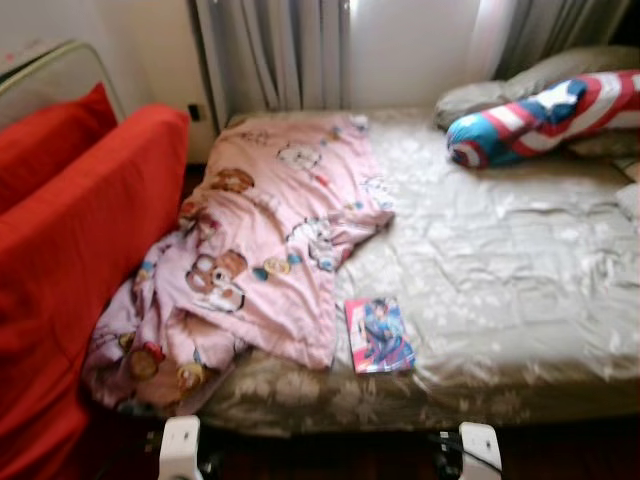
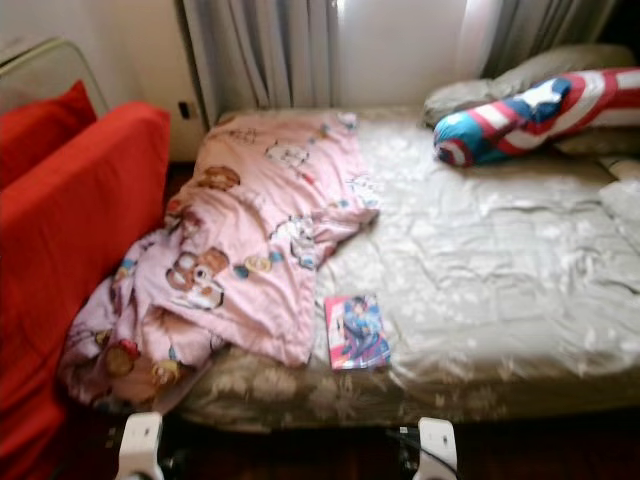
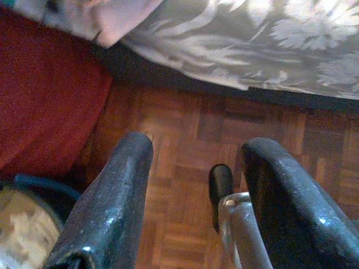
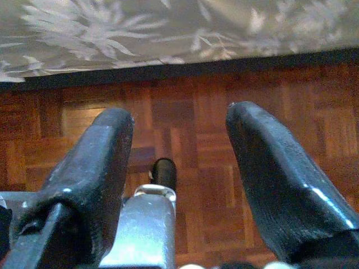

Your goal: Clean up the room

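Observation:
A pink cartoon-print blanket lies crumpled over the left part of the bed and hangs off its near left corner. A small book with a colourful cover rests near the bed's front edge. A long red, white and blue pillow lies at the head, by grey pillows. Both arms hang low in front of the bed. My left gripper is open above the wooden floor, and my right gripper is open too, holding nothing.
A red sofa with a red cushion stands close along the bed's left side, leaving a narrow gap. Grey curtains hang behind the bed. The bed's floral skirt ends above the parquet floor.

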Robot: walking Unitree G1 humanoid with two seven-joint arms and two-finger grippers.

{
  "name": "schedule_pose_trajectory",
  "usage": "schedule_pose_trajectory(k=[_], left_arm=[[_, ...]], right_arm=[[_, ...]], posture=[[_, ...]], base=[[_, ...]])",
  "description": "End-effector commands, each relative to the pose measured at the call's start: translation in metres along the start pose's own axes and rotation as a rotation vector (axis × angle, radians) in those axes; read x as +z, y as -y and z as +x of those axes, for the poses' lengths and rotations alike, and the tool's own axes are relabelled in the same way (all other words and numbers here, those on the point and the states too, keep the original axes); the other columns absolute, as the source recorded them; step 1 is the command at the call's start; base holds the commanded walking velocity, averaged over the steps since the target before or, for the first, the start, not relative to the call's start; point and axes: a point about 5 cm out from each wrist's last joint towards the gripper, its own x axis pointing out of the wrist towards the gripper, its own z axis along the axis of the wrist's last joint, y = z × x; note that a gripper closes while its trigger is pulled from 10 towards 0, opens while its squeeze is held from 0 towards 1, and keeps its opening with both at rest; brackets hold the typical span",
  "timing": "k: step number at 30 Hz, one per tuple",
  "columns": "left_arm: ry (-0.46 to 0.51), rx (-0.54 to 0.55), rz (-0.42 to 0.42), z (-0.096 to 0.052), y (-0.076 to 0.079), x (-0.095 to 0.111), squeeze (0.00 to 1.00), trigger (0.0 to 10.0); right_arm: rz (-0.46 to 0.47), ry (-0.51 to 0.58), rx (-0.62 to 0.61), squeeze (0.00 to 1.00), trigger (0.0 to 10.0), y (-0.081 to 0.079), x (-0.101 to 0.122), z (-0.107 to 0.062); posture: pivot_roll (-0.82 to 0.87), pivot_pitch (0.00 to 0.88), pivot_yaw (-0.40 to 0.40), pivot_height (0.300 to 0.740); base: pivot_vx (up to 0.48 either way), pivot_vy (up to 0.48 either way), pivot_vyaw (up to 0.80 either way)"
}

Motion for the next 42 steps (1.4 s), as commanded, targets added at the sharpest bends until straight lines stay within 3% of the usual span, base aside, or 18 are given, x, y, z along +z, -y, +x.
schedule_pose_trajectory(k=[1,11,42], left_arm=[[-0.011,-0.002,0.0,-0.001,0.0,-0.005,0.0,10.0],[-0.009,-0.006,-0.001,-0.001,0.001,-0.004,0.0,10.0],[0.003,-0.012,-0.001,0.0,0.002,-0.001,0.0,10.0]], right_arm=[[0.006,0.01,0.007,0.0,10.0,-0.001,0.001,0.0],[0.019,0.017,0.009,0.0,10.0,-0.002,0.002,0.0],[-0.025,0.058,0.042,0.0,10.0,-0.01,0.012,0.002]], posture=[[-0.02,0.0,0.021,0.74],[-0.02,0.0,0.021,0.74],[-0.02,0.0,0.022,0.74]], base=[[0.0,0.0,0.0],[0.0,0.0,0.0],[0.275,0.0,0.0]])
